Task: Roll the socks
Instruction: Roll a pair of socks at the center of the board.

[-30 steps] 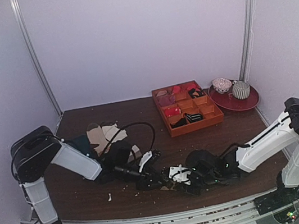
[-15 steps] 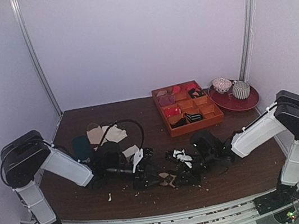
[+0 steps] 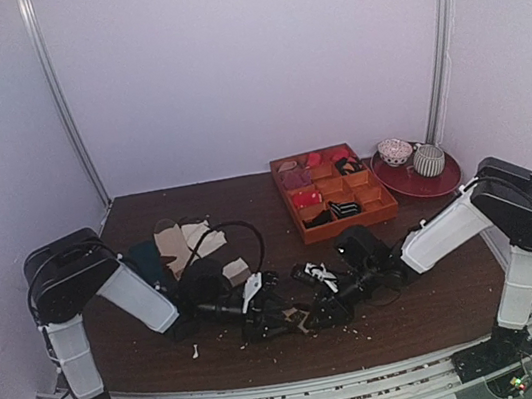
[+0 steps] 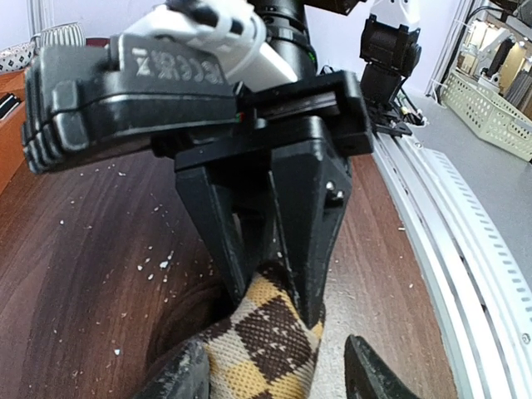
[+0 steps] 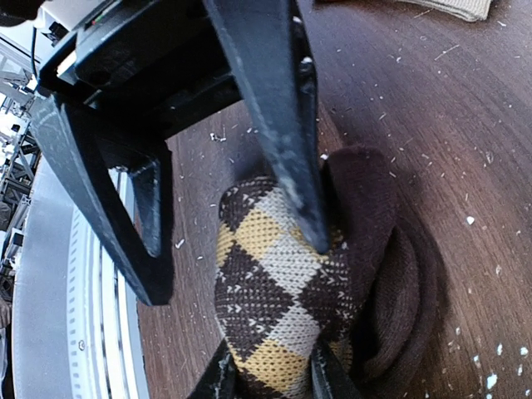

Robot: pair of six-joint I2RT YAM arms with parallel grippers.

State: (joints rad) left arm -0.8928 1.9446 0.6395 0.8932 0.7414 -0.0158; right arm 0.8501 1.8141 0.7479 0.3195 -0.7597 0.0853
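Note:
The socks (image 5: 266, 274) are a short argyle roll of brown, cream and yellow diamonds, with a dark brown end (image 5: 374, 274) bunched beside it on the table. In the top view the socks (image 3: 298, 323) lie near the front edge between both arms. My right gripper (image 5: 273, 357) is shut on one end of the roll. My left gripper (image 4: 274, 345) faces it and is open, its fingers (image 4: 366, 374) astride the socks (image 4: 266, 341). One left finger rests on the roll and the other stands apart. From above, the left gripper (image 3: 264, 311) and right gripper (image 3: 312, 298) meet tip to tip.
A wooden compartment tray (image 3: 351, 225) with small items sits at the back right, beside a red plate (image 3: 446, 182) carrying two cups. Other socks (image 3: 186, 240) lie behind the left arm. Pale crumbs dot the table. The metal rail (image 4: 449, 249) runs close along the front.
My left gripper has opened and let go of the socks. The right gripper has stayed shut on them while its arm swung back and leftwards.

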